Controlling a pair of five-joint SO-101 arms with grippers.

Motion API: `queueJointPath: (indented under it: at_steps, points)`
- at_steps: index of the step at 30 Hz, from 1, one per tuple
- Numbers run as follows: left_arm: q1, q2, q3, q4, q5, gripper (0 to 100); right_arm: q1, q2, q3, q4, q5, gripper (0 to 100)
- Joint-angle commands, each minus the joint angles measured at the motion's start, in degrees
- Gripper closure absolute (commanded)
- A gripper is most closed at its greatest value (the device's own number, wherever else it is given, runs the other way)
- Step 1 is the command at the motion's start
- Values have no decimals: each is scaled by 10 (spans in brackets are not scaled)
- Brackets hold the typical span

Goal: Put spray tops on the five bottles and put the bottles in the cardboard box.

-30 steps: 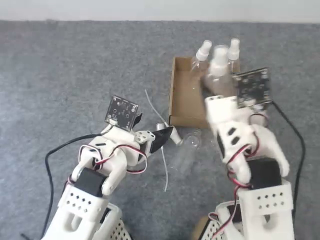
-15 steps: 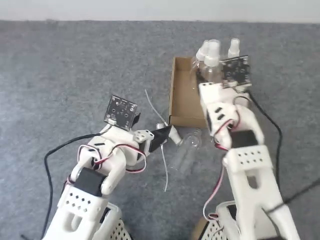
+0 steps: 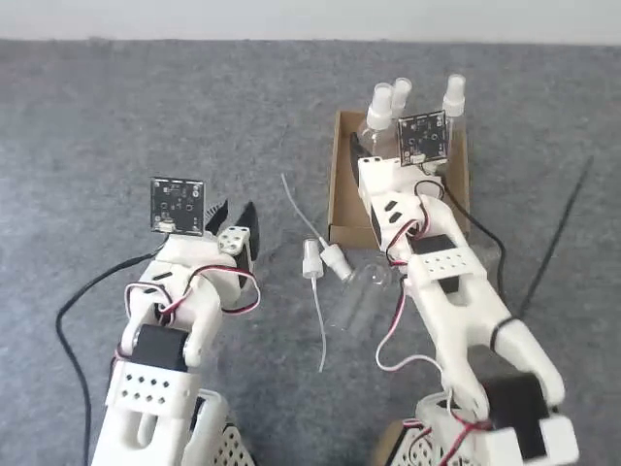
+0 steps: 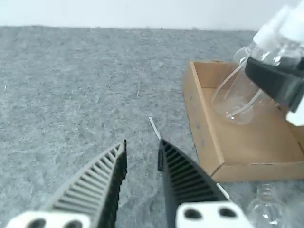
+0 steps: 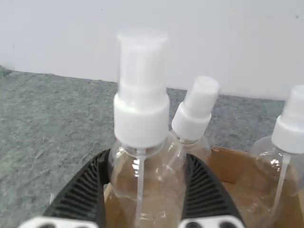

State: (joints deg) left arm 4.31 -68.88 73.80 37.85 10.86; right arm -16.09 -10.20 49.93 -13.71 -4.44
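While my right jaws pinch a capped bottle [image 5: 141,142] over the cardboard box [image 3: 335,180] at upper centre-right, my left jaws hang spread and empty. I judge lowering it could knock the neighbouring bottle [image 5: 192,128] over, since they stand close together.

The bottles [image 5: 142,190] are clear, their spray tops [image 5: 141,95] white, the cardboard box [image 4: 202,128] brown, the carpet [image 3: 146,107] mottled grey.

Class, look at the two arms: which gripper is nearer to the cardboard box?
Right. The right gripper is over the cardboard box, shut on a bottle. The left gripper is open over the carpet, off to the box's side.
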Motion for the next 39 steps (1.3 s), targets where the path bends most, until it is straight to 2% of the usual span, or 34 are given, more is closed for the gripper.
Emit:
queueJointPath:
  at_steps: [1,7,14,39]
  points:
    - [-4,-6,-5,-18,7,922,3,16,-8,-36,-25,993]
    - [-4,-6,-3,-18,7,920,1,60,-8,-41,-30,993]
    - [-4,-6,-3,-18,7,920,0,109,-8,-93,-29,993]
    - [-4,-6,-3,-18,7,920,1,111,10,-90,-25,991]
